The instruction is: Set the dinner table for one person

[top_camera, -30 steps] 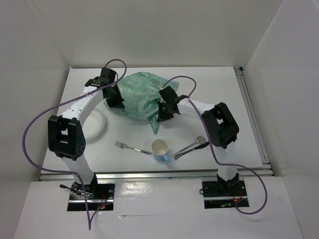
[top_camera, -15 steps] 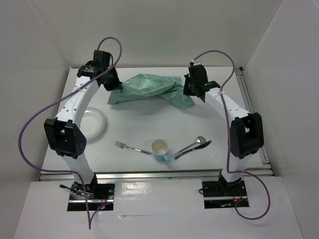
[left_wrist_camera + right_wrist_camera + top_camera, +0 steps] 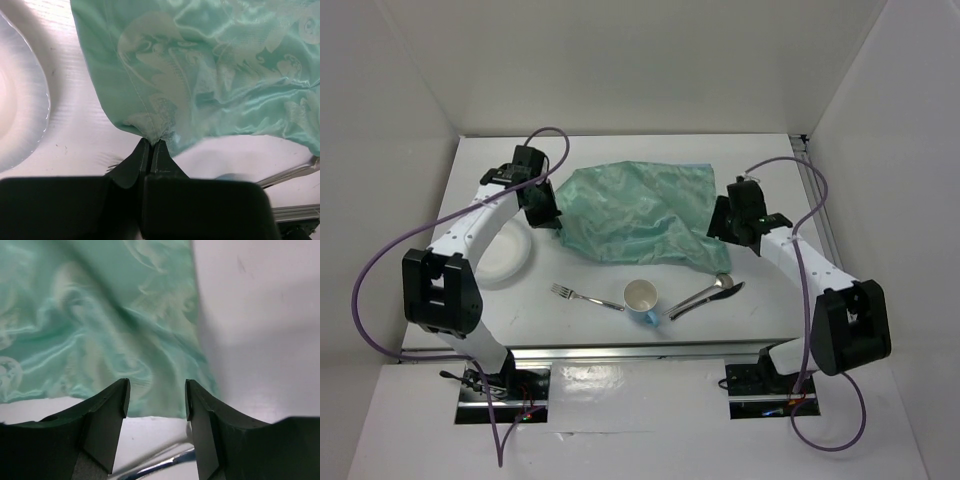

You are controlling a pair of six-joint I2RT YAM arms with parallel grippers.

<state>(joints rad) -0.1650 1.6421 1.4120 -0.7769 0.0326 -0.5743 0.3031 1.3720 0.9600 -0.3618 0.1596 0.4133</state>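
In the last half second the pale green patterned satin placemat (image 3: 630, 215) has been drawn nearer and spread over the large flat white dinner table (image 3: 790, 170), which lies under both jaws. The left gripper (image 3: 151, 146) stays pinched on a corner. The right gripper (image 3: 155, 405) stands open, the cloth's edge just ahead and a silver metal spoon (image 3: 722, 281) close beneath, with bare tabletop to its right

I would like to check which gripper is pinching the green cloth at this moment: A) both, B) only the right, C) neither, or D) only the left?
D: the left gripper is shut on a corner of the green cloth, while the right gripper has its fingers spread apart and clamps nothing.
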